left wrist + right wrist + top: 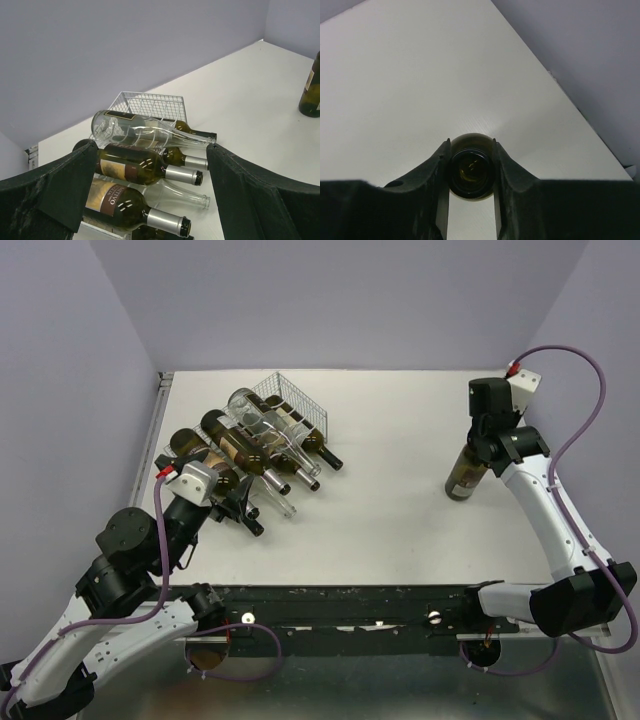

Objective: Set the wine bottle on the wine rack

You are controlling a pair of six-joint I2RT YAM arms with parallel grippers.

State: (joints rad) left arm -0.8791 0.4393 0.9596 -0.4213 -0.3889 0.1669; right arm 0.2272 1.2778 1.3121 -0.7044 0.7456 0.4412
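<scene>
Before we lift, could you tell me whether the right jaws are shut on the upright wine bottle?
Yes, the right jaws press against both sides of the wine bottle at its neck.

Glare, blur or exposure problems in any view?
Top external: even light, sharp, soft shadows. Left wrist: specular streaks on the clear glass bottle topping the pile. Right wrist: right gripper nearly black, mouth of the dark green glass wine bottle legible.

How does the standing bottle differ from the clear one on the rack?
The standing bottle is upright on the table; the clear bottle lies sideways atop other bottles on the rack. The standing bottle is dark glass; the clear bottle is see-through. The right end effector grips the standing bottle's top; nothing holds the clear bottle. Both are wine bottles.
</scene>
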